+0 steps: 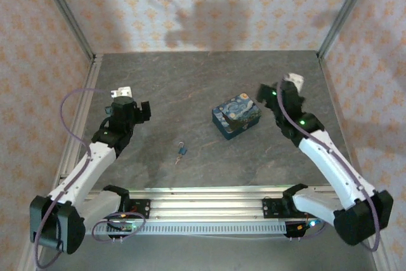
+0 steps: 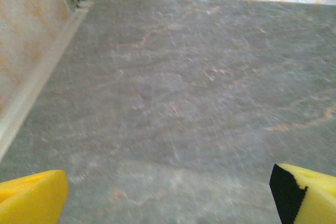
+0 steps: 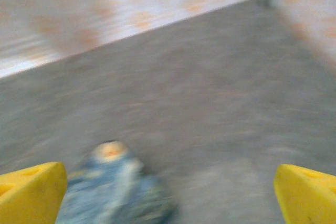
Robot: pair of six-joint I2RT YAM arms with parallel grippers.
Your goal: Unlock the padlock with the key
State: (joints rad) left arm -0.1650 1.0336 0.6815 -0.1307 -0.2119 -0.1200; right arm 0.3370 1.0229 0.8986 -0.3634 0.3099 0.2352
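Note:
The tiny blue-teal padlock [image 1: 183, 150] lies on the grey table near the front middle, thin shackle up. A thin pale key [image 1: 178, 159] rests just below it, touching or nearly so. My left gripper [image 1: 135, 107] hovers up and to the left of the padlock, open, its yellow fingertips [image 2: 31, 198] wide apart over bare table. My right gripper [image 1: 274, 96] is at the right of the Starry Night tin, open too, with its yellow fingertips [image 3: 307, 195] spread and nothing between them. That view is blurred.
The blue-and-yellow Starry Night tin [image 1: 236, 117] stands right of centre, its corner blurred [image 3: 113, 190] at the lower left of the right wrist view. Patterned walls and metal posts [image 1: 66, 14] enclose the table. An aluminium rail [image 1: 203, 204] runs along the front edge.

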